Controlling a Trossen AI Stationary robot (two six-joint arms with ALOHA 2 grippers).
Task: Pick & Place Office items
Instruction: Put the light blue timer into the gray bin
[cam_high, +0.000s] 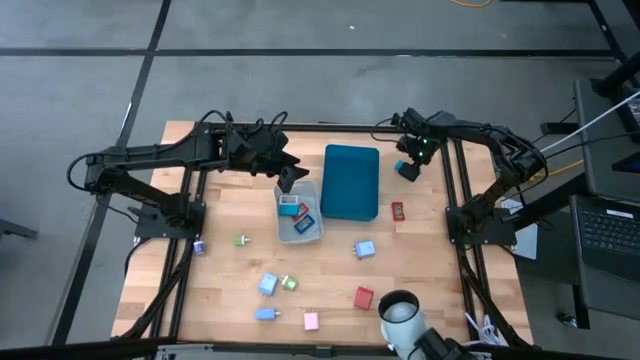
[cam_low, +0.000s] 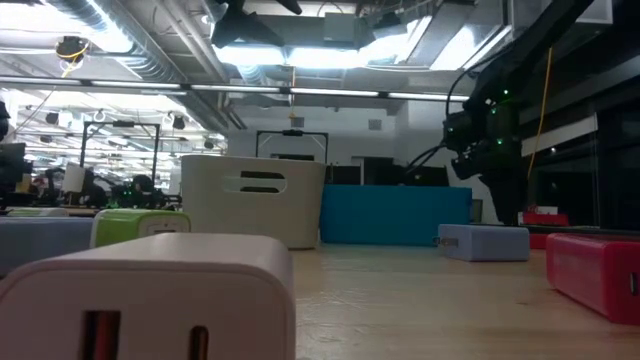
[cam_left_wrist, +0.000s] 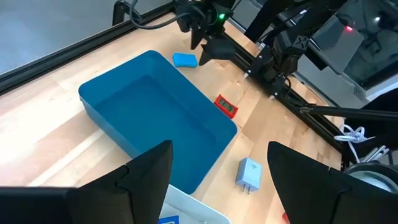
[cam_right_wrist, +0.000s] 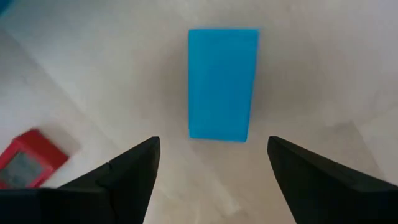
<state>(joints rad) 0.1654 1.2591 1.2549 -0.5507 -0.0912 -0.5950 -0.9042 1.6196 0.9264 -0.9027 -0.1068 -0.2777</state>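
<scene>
My right gripper (cam_right_wrist: 211, 177) hangs spread over a blue block (cam_right_wrist: 222, 84), a red piece (cam_right_wrist: 28, 158) beside it.

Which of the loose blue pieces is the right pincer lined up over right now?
The bright blue flat block beside the teal tray's far right corner. It lies directly below the open right pincer; the other blue pieces sit nearer the table's front.

The tabletop (cam_high: 430, 285) is pale wood with a visible plank grain, smooth and matt. The teal tray (cam_high: 351, 181) looks like smooth plastic with a soft sheen. Beside it, the grey bin (cam_high: 313, 231) is pale, matt plastic.
</scene>
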